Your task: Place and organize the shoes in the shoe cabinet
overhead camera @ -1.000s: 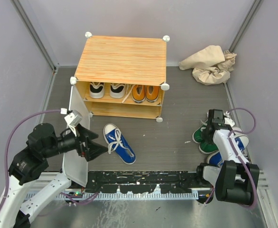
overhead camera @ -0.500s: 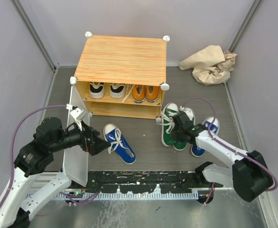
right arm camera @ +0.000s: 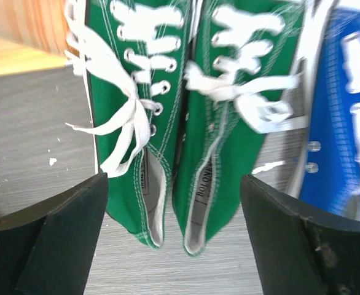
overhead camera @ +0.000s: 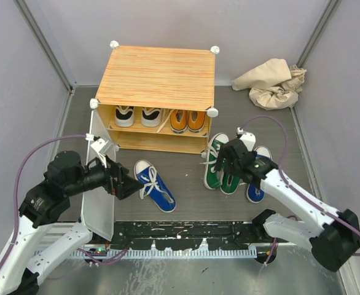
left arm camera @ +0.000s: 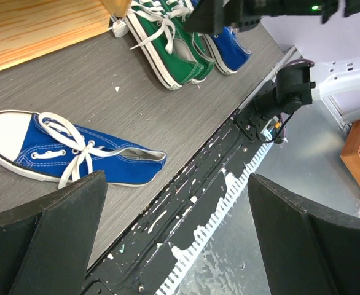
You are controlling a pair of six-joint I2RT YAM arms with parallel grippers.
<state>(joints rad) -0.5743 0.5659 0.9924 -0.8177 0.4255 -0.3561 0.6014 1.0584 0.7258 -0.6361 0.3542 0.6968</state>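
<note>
Right gripper (right arm camera: 174,184): jaws spread wide, straddling the heels of the green canvas pair (right arm camera: 226,147). The pair has flat white laces and lies on the grey grained floor (overhead camera: 186,178), near the front corner of the boxy wood-grain cabinet (overhead camera: 158,77). Left gripper (left arm camera: 175,178): jaws apart, holding nothing, above one blue rubber-toed sneaker (left arm camera: 75,153).

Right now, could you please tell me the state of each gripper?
Left gripper: open, holding nothing.
Right gripper: open, poised over the green shoes, not gripping them.
</note>
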